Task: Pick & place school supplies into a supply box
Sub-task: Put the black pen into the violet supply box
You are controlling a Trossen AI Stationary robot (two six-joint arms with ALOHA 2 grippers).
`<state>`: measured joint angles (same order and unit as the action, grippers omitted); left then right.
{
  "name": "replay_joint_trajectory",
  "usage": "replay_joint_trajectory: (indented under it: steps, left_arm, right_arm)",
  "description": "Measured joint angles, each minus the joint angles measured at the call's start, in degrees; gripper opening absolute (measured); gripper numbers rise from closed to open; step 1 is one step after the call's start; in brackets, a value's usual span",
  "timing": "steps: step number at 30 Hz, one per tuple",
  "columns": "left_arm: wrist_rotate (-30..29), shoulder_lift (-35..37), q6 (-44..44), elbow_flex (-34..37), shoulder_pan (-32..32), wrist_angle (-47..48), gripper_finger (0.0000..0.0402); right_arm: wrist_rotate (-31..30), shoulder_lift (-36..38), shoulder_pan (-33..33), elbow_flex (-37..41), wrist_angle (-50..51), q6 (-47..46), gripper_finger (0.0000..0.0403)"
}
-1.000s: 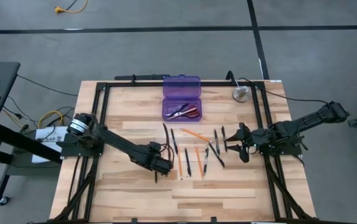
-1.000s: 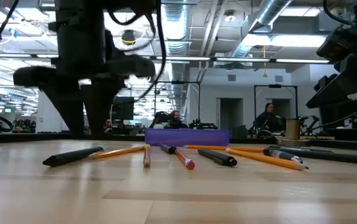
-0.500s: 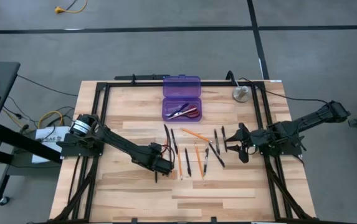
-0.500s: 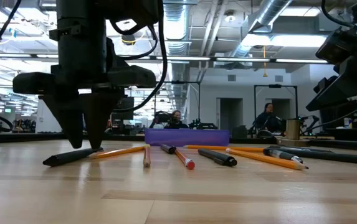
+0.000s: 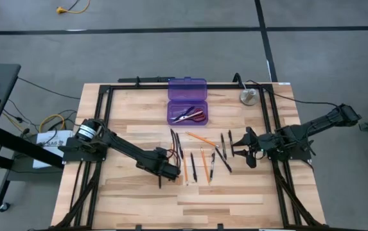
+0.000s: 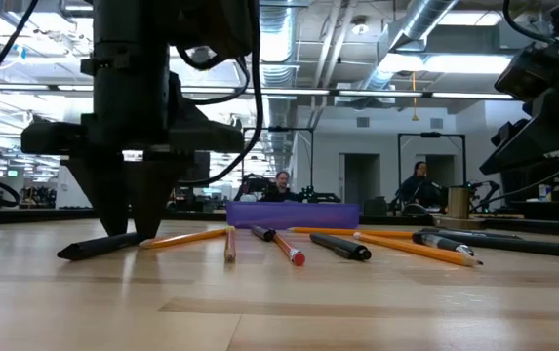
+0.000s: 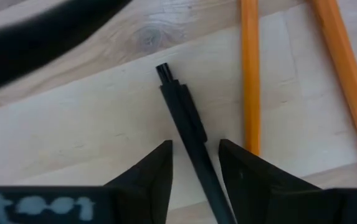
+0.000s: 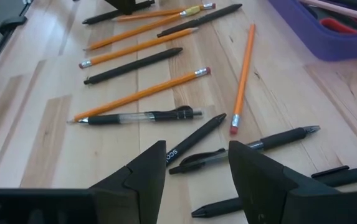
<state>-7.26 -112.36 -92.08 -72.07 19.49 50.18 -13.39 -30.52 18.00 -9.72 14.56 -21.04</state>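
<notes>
1. Box [image 5: 187, 102] sits open at the middle of the bench's far edge, lid flipped back toward that edge. Scissors [image 5: 191, 116] already lie inside, so that item looks done.
2. Pens and pencils lie loose in a row mid-bench, between the two arms and close in front of the box. Most of the task looks still to do.
3. Left gripper [image 7: 194, 163] is down at the row's left end. Its fingers are parted and straddle a black pen [image 7: 187, 130], one each side, not clamped. An orange pencil [image 7: 249, 74] lies just beside. Likely lined up across the pen to pinch it.
4. Right gripper [image 8: 195, 163] hovers at the row's right end, fingers apart, holding nothing; probably waiting.
5. Left wrist view alone shows the pen sitting in the gap between the fingers.
6. High view gives the layout: box, scissors, and a silver disc [image 5: 248, 97] near the far right corner. The finger gap is too small to tell there.
7. Low view shows the left fingers reaching the bench top by the pen [image 6: 99, 246]. The box [image 6: 293, 214] is only a purple strip, contents hidden. People show in the room behind.
8. Right wrist view shows the pen and pencil spacing and a box corner [image 8: 328, 37].
</notes>
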Motion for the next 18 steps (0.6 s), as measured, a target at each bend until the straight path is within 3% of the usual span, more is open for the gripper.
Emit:
replay_joint_trajectory:
  steps: [8, 18]
  left_arm:
    - [0.83, -0.6, 1.46, -0.02, -0.48, 0.2, 0.0111]
    - [1.56, -0.74, 2.1, 0.06, -0.55, 0.24, 0.0022]
  right_arm:
    - [0.0, 0.0, 0.0, 0.02, 0.01, 0.0, 0.0169]
    - [0.02, 0.0, 0.0, 0.02, 0.0, -0.01, 0.0169]
